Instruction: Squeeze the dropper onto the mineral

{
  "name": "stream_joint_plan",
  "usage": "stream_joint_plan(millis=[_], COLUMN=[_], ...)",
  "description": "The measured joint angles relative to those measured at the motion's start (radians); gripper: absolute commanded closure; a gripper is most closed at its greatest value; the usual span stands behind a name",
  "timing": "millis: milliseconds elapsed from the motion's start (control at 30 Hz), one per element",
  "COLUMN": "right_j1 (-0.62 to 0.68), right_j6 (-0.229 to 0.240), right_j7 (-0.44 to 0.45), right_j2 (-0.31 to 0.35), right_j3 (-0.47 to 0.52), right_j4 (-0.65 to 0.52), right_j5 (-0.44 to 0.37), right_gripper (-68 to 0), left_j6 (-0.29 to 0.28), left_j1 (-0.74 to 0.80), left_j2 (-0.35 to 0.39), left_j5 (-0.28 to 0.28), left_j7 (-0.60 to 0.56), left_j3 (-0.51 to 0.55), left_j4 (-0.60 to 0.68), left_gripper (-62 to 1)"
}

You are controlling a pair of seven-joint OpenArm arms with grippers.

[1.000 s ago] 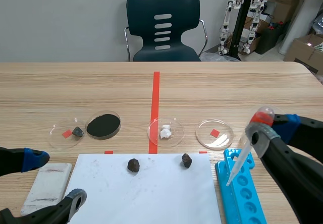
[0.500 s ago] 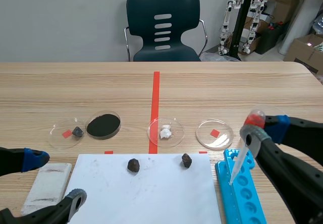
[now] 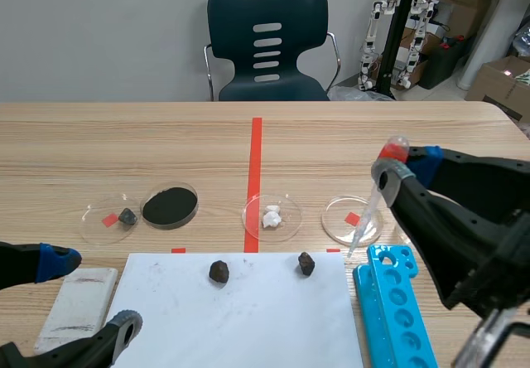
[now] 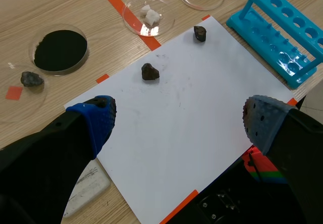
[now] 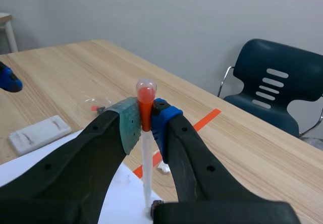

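My right gripper is shut on a plastic dropper with a red band around its bulb. The dropper slants down, its tip over the near edge of a petri dish holding a red tag. Two dark mineral lumps lie on the white paper, left of the tip. In the right wrist view the dropper stands between the gripper's pads, a dark lump near its tip. My left gripper is open, low at the table's front left; both lumps lie ahead of it.
A blue tube rack stands right of the paper, under my right arm. Dishes lie in a row: grey stone, black powder, white pieces. A white plate lies at the front left. A chair stands beyond the table.
My right gripper has carried the dropper to the left, from over the blue rack to over the dish with the red tag. The left arm has kept still.
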State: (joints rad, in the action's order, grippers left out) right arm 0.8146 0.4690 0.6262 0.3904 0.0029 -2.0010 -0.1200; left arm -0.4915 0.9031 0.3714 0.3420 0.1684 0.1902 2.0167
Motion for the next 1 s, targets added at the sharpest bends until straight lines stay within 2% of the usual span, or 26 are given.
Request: stream_joint_plan(millis=[200, 300, 467, 633, 700, 800, 1000], right_j1=[-0.166, -0.245, -0.364, -0.485, -0.534, -0.598, -0.689], right_j6=[0.0, 0.0, 0.0, -0.006, -0.02, -0.07, -0.145], right_j7=[-0.003, -0.004, -0.068, -0.132, -0.161, -0.183, -0.192], right_j2=[0.0, -0.007, -0.092, -0.152, -0.165, -0.187, -0.228], right_j3=[-0.082, -0.122, -0.158, -0.203, -0.231, -0.276, -0.322], right_j4=[0.098, 0.135, 0.199, 0.277, 0.313, 0.373, 0.488], right_j5=[0.005, 0.04, 0.11, 0.109, 0.109, 0.114, 0.133], right_gripper=[-6.8, -6.8, -6.8, -6.8, -6.8, -6.8, -6.8], left_j6=[0.0, 0.0, 0.0, 0.0, 0.0, 0.0, 0.0], left_j1=[0.0, 0.0, 0.0, 0.0, 0.0, 0.0, 0.0], left_j2=[0.0, 0.0, 0.0, 0.0, 0.0, 0.0, 0.0], left_j5=[0.0, 0.0, 0.0, 0.0, 0.0, 0.0, 0.0], left_j7=[0.0, 0.0, 0.0, 0.0, 0.0, 0.0, 0.0], left_j3=[0.0, 0.0, 0.0, 0.0, 0.0, 0.0, 0.0], left_j4=[0.0, 0.0, 0.0, 0.0, 0.0, 0.0, 0.0], left_gripper=[-52.7, -52.7, -52.7, -52.7, -52.7, -52.7, -52.7])
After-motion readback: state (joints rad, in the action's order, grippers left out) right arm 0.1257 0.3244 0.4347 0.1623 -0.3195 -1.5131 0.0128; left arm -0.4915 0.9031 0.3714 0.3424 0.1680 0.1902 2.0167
